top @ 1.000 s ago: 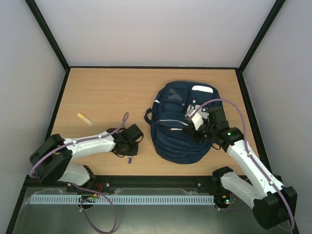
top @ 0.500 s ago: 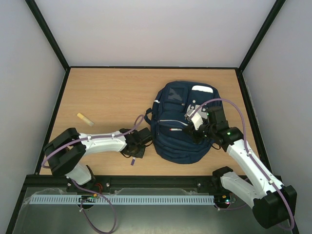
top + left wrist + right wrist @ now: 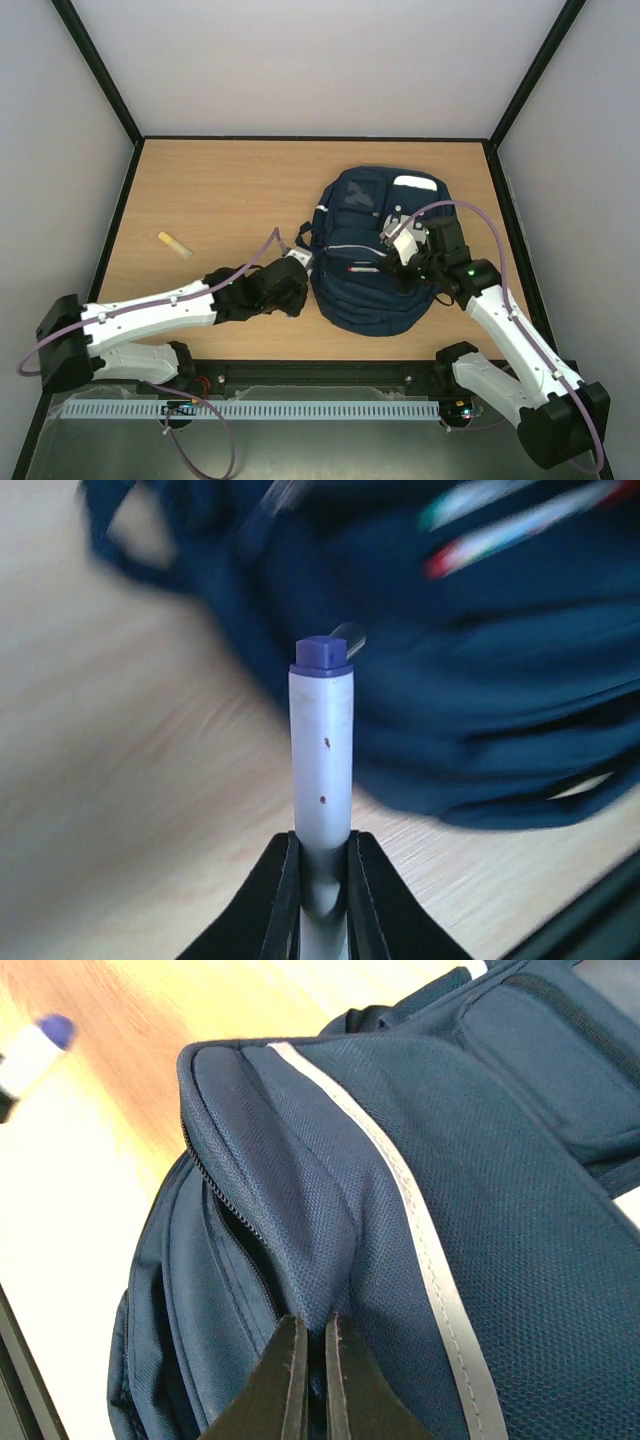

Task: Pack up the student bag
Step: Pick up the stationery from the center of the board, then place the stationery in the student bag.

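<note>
**A:** Where is the student bag point(image 3: 372, 255)?

**B:** It lies flat on the wooden table point(image 3: 220, 190), at about 3 o'clock from the table's middle in the overhead view. Its front pockets face up, and there is a pale patch point(image 3: 415, 183) near its 1 o'clock corner.

**A:** And the left gripper point(image 3: 322, 842)?

**B:** It is clamped on a white marker point(image 3: 321, 750) with a purple cap. The fingers point(image 3: 283, 880) grip the barrel low down, and the capped end points toward the bag's 9 o'clock edge. From the wrist camera I cannot tell whether the cap touches the fabric.

**A:** The right gripper point(image 3: 312, 1322)?

**B:** It is closed tight, pinching a fold of the navy fabric between its tips. That is at about 4 o'clock from the bag's middle, just beside a pale reflective stripe point(image 3: 400, 1190) and an open zip point(image 3: 235, 1240).

**A:** Anything else on the table?

**B:** A small yellowish piece point(image 3: 174, 245) lies at 9 o'clock, well apart from the bag. It is too small to identify.
</note>
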`<state>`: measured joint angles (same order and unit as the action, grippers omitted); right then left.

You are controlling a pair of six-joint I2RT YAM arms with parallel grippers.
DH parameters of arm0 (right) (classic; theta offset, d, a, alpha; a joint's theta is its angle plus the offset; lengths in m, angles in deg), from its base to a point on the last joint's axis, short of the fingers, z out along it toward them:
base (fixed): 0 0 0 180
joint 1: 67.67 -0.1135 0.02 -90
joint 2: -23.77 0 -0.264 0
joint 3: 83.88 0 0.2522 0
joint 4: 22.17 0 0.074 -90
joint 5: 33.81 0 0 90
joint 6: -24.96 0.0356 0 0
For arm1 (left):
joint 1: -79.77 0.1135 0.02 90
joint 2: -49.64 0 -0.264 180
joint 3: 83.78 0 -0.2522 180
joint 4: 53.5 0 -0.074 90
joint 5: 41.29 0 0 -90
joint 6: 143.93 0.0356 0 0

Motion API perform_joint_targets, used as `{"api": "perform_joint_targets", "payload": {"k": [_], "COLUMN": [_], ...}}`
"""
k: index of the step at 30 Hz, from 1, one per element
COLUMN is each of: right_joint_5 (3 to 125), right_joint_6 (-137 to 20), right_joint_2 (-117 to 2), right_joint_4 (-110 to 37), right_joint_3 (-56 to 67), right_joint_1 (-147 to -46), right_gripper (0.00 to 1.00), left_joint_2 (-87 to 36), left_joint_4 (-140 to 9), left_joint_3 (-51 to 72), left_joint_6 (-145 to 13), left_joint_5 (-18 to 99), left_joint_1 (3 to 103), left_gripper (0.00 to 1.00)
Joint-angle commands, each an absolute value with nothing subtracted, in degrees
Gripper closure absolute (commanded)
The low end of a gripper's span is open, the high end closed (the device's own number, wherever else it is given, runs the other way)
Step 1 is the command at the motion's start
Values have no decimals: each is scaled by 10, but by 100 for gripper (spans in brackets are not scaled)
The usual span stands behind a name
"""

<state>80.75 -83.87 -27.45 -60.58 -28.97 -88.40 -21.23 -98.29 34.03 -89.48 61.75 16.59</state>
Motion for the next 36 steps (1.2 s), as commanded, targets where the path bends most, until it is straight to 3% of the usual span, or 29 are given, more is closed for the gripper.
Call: {"api": "perform_joint_targets", "payload": {"k": [1, 14, 36], "right_joint_5": [809, 783, 815], "right_joint_6": [-840, -848, -818], "right_joint_2": [-287, -327, -328], "right_joint_4": [-644, -722, -739], "right_joint_3": [-219, -83, -65], "right_joint_1": [-882, -883, -882], "right_gripper": [99, 99, 99], "left_joint_2": [-185, -350, -624], "left_joint_4": [-864, -813, -735], "left_joint_3": [292, 187, 47], "left_joint_6": [-751, -421, -130], "left_joint_5": [649, 781, 872], "left_joint_1": [126, 15, 50], "left_gripper": [98, 98, 97]}}
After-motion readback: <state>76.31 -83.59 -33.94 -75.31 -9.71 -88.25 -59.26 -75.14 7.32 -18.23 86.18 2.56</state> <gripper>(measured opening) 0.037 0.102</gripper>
